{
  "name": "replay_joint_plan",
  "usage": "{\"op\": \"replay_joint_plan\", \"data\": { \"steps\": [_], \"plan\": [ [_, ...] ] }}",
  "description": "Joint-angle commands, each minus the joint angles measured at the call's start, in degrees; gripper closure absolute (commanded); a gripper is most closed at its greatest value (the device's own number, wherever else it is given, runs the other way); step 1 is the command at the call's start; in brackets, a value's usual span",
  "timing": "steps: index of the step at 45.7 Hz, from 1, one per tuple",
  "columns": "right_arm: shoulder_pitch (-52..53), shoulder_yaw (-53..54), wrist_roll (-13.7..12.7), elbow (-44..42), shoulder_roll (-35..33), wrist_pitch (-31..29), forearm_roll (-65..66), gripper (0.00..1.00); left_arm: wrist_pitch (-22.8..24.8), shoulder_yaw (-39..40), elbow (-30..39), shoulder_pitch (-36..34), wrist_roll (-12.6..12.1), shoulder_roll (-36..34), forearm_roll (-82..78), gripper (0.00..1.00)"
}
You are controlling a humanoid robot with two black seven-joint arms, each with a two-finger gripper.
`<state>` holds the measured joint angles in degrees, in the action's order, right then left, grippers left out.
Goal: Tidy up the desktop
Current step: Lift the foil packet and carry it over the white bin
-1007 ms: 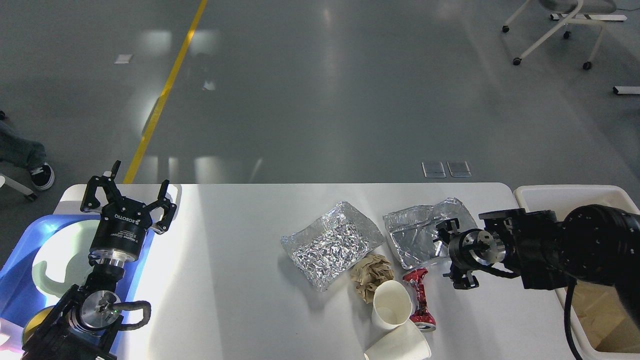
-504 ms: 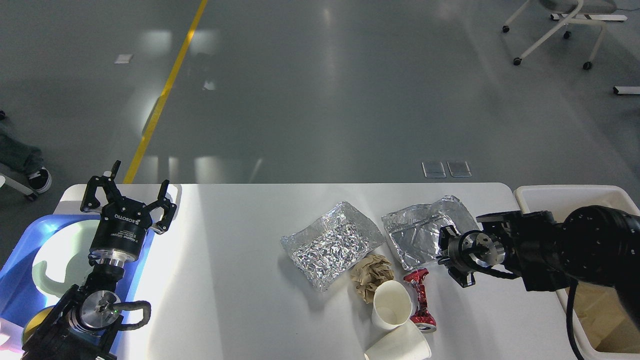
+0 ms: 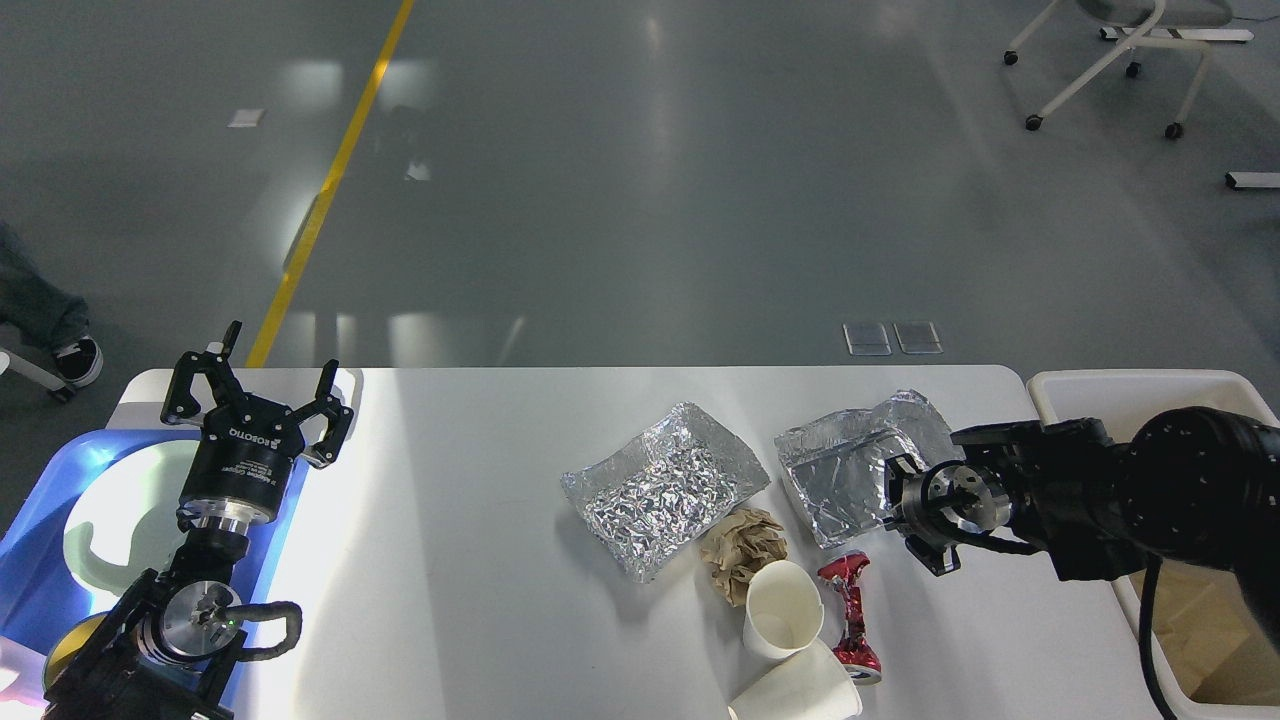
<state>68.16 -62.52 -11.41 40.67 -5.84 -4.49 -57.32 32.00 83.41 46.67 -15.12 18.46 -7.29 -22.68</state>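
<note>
Head view: the right gripper is seen nearly end-on at the 3 o'clock edge of a foil tray; its fingers pinch the foil. The left gripper at 9 o'clock stands wide apart, holding nothing, over the blue tray, which the frame cuts off. A paper cup at 6 o'clock and the beige bin at 4 o'clock are cropped too. The white desktop fills the lower half, carrying a second foil tray, brown paper wad, upright cup and crushed red can. Beyond lies grey floor with a yellow line.
</note>
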Motion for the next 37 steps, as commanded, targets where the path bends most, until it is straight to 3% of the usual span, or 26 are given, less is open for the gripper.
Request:
{"op": "replay_joint_plan", "data": {
  "steps": [1,12,23,37],
  "plan": [
    [2.59,-0.23,-0.1,2.56,-1.71,-0.26,0.19,1.0,0.0,0.0,0.0,0.0,0.0,0.0,0.0,0.03],
    [16.47,-2.25,-0.01,19.08,-8.39,-0.52,5.89,1.0,0.08,0.0,0.0,0.0,0.0,0.0,0.0,0.03],
    [34.31,-10.51,0.07,35.78,-9.18,-1.57,15.29,1.0,0.08,0.0,0.0,0.0,0.0,0.0,0.0,0.03],
    [52.59,-13.51,0.69,48.97,-14.72,-13.43,34.89,1.0,0.08,0.0,0.0,0.0,0.0,0.0,0.0,0.03]
  ]
}}
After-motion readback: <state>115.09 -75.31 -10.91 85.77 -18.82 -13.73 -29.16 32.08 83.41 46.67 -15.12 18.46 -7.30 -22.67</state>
